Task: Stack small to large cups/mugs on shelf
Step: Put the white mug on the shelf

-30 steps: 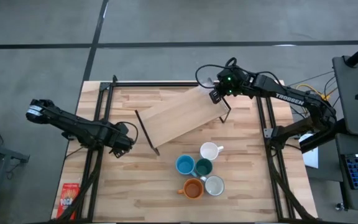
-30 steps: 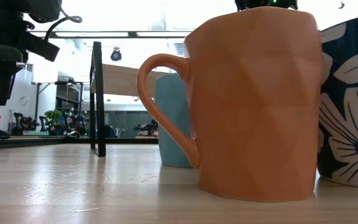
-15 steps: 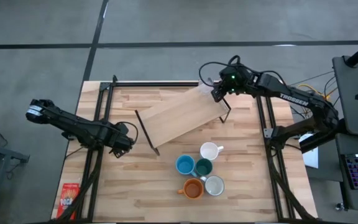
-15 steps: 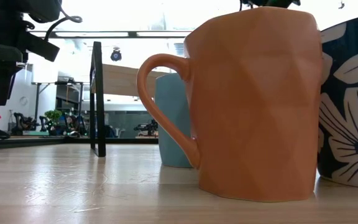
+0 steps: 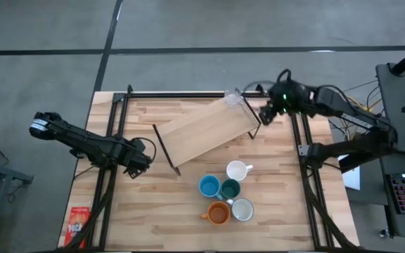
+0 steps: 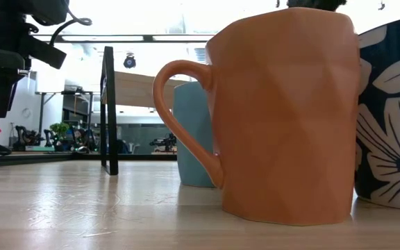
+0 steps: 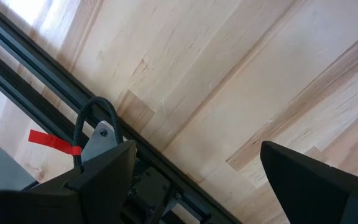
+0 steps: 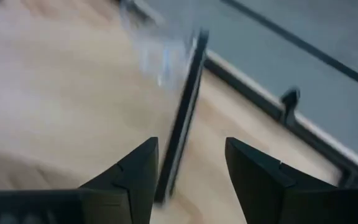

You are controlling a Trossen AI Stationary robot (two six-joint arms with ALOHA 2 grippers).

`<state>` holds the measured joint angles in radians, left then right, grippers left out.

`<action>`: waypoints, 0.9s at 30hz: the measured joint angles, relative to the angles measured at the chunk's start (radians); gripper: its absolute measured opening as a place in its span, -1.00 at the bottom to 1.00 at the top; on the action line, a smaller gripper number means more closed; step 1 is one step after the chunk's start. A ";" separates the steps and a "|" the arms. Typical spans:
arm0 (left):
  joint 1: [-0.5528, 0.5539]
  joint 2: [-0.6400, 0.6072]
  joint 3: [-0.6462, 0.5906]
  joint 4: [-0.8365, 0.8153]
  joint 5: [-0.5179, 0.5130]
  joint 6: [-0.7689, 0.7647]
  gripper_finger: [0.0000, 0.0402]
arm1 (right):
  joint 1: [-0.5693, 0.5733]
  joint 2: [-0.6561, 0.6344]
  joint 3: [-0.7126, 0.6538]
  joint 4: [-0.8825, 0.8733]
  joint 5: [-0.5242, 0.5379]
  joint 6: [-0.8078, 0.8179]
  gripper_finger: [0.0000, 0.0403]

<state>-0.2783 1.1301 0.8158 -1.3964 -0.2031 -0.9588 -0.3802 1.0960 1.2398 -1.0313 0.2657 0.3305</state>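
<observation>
My right tool [image 5: 264, 114], fingers apart and holding nothing, hangs just past the shelf's [image 5: 206, 133] end, where a clear glass [image 5: 232, 99] stands. The shelf lies slantwise on the desk [image 5: 153, 211]. The five mugs cluster on the desk just in front of it: white [image 5: 237, 170], blue [image 5: 209, 186], green [image 5: 230, 188], orange [image 5: 218, 212], grey-white [image 5: 242, 209]. None is on the shelf yet, so I judge I must reach for the smallest one next. My left tool [image 5: 136, 169] waits beside the shelf's other end, fingers apart. Grey floor surrounds the desk.
</observation>
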 joint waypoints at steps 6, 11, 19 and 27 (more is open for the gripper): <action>-0.003 0.000 0.000 0.000 0.000 -0.002 0.65 | 0.161 -0.170 -0.178 -0.011 0.016 0.081 -0.17; -0.003 0.000 0.001 0.001 0.012 -0.005 0.65 | 0.298 -0.346 -0.304 -0.009 0.024 0.158 -0.24; -0.003 0.000 0.001 0.001 0.014 -0.008 0.65 | 0.435 -0.583 -0.516 0.062 0.004 0.237 -0.28; -0.004 0.000 0.001 0.001 0.014 -0.014 0.65 | 0.536 -0.695 -0.812 0.393 -0.118 0.272 -0.29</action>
<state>-0.2826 1.1297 0.8169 -1.3951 -0.1886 -0.9723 0.1559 0.4015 0.4273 -0.6384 0.1482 0.6029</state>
